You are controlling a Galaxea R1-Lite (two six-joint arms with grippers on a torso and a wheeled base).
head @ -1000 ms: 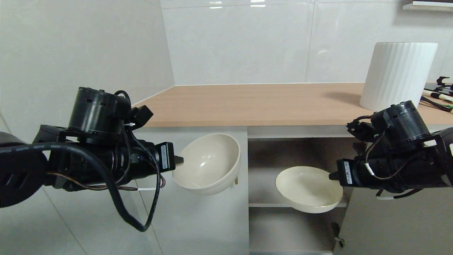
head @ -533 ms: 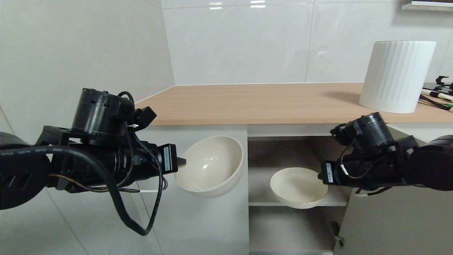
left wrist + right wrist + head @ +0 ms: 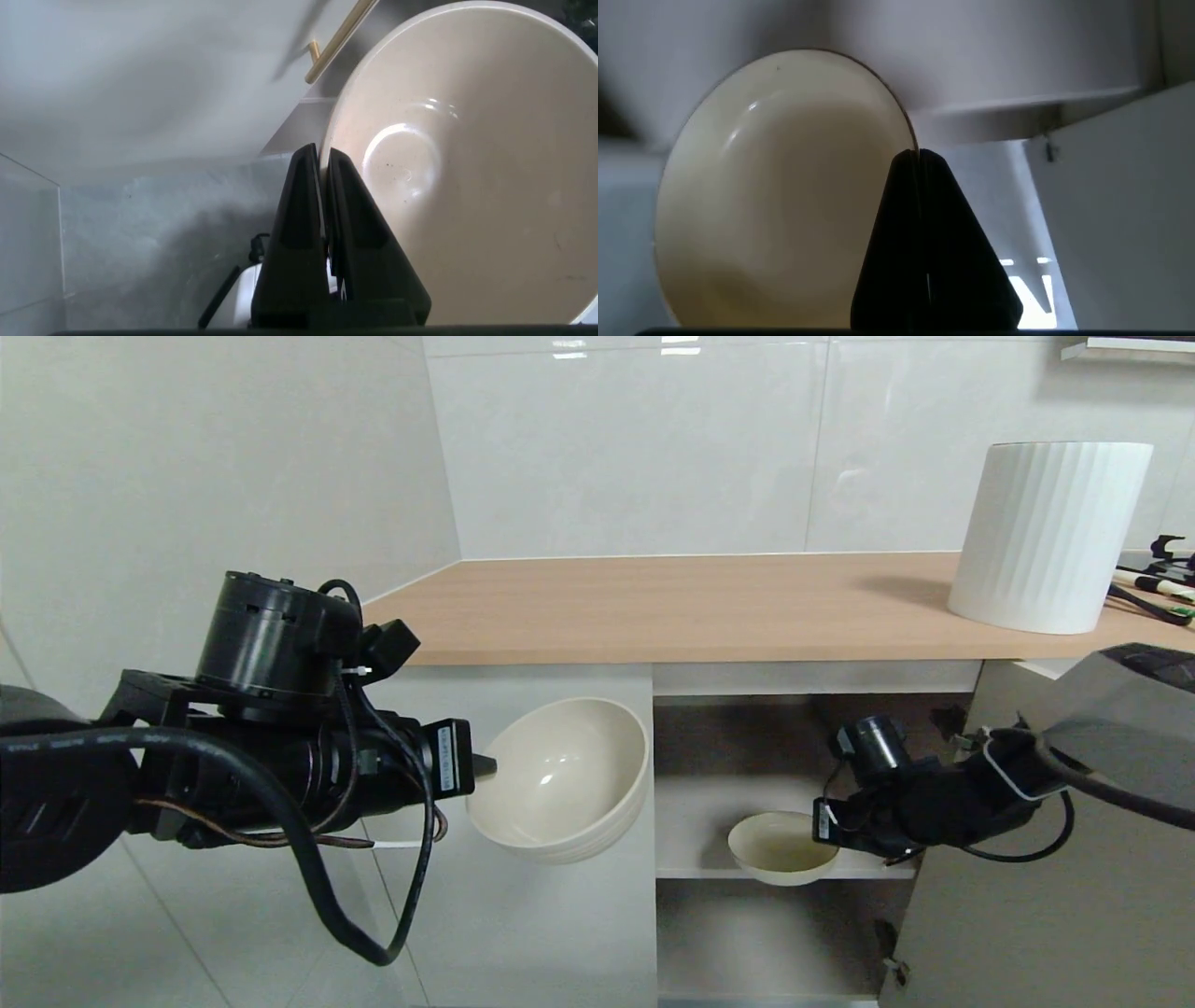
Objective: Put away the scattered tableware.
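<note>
Clipped rims, a hidden base, unreadable clutter

The large bowl (image 3: 467,168) runs off the edge of the left wrist view. The right gripper (image 3: 823,825) covers part of the rim of the small bowl (image 3: 780,845). Whether that bowl's base touches the cabinet shelf (image 3: 691,874) cannot be told. Dark utensils (image 3: 1156,584) at the end of the countertop (image 3: 653,607) are clipped and too small to name.

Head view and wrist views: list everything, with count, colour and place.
deep bowl: one, cream, in the left tool, before the closed cabinet door.
shallow bowl: one, cream, gold rim, in the right tool, at the shelf in the open cabinet.
cabinet: one, pale grey, under the countertop.
countertop: one, wood-coloured.
ribbed container: one, white, countertop's right end.
small items: several, mostly dark, beside the container; too small to name.
left tool: black, shut on the deep bowl's rim.
right tool: black, shut on the shallow bowl's rim.
</note>
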